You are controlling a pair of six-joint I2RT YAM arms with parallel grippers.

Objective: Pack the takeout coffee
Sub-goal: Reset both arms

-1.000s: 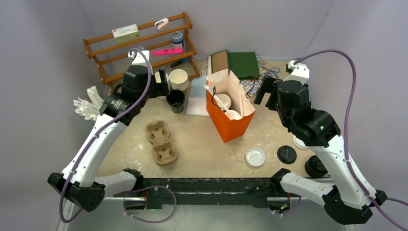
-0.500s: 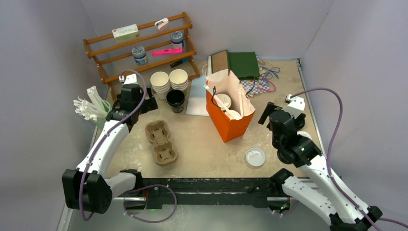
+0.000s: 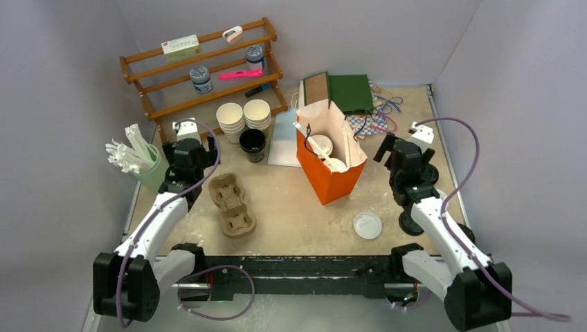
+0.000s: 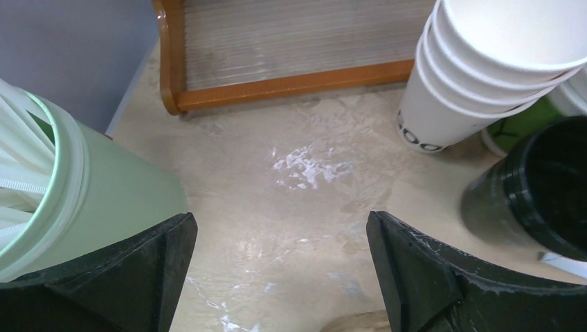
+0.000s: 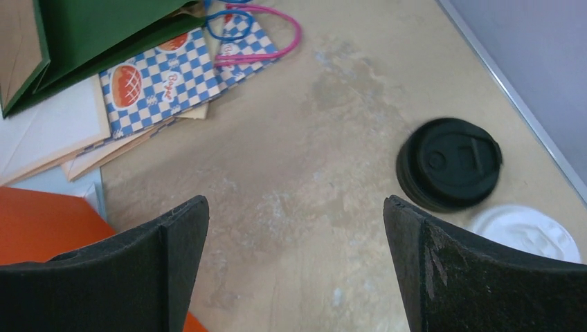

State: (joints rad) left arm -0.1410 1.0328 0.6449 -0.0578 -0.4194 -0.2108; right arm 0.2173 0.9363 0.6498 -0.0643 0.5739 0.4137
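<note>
An orange paper bag (image 3: 331,177) stands open mid-table. Inside it two round white lids (image 3: 320,145) show on cups whose brown sides are hidden. Another white lid (image 3: 367,225) lies loose near the front edge. My left gripper (image 3: 190,145) is open and empty, low between the green cup and the black cup; the left wrist view (image 4: 280,277) shows bare table between its jaws. My right gripper (image 3: 400,153) is open and empty, right of the bag; the right wrist view (image 5: 297,270) shows bare table between its jaws, with the bag's corner (image 5: 48,221) at the left.
A cardboard cup carrier (image 3: 232,205) lies left of centre. Stacked white cups (image 4: 477,76), a black cup (image 4: 540,194), a green cup of white cutlery (image 4: 83,194) and a wooden rack (image 3: 201,66) stand at the back left. A black lid (image 5: 448,163) and a white lid (image 5: 526,232) lie right; folded bags (image 5: 159,76) lie behind.
Both arms have drawn back and lowered. My left gripper moved left, away from the cup stacks. My right gripper moved right and nearer, away from the bag.
</note>
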